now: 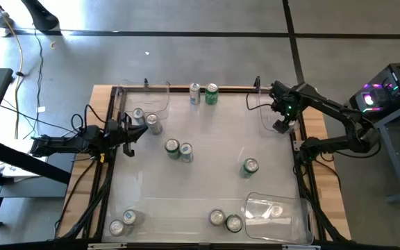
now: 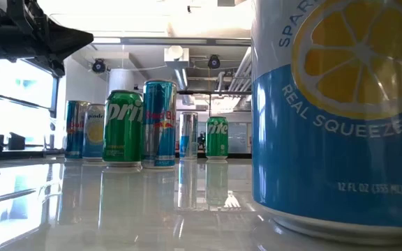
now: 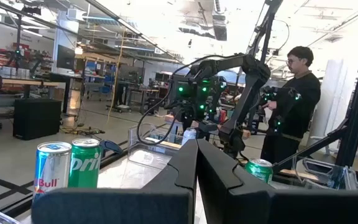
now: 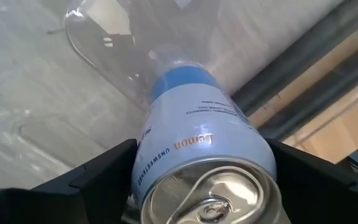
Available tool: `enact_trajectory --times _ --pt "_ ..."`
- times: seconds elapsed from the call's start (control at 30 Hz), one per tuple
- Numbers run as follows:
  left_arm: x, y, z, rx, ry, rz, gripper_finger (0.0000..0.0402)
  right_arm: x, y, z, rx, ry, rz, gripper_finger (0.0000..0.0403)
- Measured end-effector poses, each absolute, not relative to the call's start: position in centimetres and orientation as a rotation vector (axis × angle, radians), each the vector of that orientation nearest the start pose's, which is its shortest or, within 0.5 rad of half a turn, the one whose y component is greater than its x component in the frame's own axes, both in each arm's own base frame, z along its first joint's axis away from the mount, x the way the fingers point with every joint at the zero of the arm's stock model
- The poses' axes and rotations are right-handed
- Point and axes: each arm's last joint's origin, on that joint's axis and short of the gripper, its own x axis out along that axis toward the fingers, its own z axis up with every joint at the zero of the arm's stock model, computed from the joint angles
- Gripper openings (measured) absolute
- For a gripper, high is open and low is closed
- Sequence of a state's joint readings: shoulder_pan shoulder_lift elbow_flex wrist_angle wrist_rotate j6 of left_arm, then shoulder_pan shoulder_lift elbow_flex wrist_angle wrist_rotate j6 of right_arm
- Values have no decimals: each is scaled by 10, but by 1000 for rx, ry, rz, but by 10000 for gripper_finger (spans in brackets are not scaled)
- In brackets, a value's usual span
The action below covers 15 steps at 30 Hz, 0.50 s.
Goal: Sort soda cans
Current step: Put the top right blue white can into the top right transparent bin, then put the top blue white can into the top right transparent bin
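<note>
Left gripper (image 1: 128,132) at table's (image 1: 207,173) left edge, fingers pressed together, nothing between them, just beside two cans (image 1: 146,119) near clear bin (image 1: 144,94) at far-left corner. Green can and blue can (image 1: 178,149) stand together mid-table; two more (image 1: 203,93) at far edge. Lone green can (image 1: 249,167) right of centre. Pairs at near edge (image 1: 122,222), (image 1: 226,221), beside near-right bin (image 1: 276,215). Right gripper (image 1: 282,118) over far-right bin (image 1: 264,104); lemon can (image 4: 197,155) sits between its spread fingers; whether clamped or loose cannot be told.
</note>
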<state>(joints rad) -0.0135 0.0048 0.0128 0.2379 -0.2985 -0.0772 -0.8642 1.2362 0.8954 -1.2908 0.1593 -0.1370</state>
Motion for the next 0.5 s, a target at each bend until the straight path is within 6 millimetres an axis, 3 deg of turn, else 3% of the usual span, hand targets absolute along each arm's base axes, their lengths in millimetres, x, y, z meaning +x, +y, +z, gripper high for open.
enact_trajectory --times 0.3,0.5 --pt "93 7 190 -114 -254 274 1 116 -144 258 471 1576 -714 339" --pt "93 7 190 -114 -254 275 1 117 -151 290 359 1547 -863 340"
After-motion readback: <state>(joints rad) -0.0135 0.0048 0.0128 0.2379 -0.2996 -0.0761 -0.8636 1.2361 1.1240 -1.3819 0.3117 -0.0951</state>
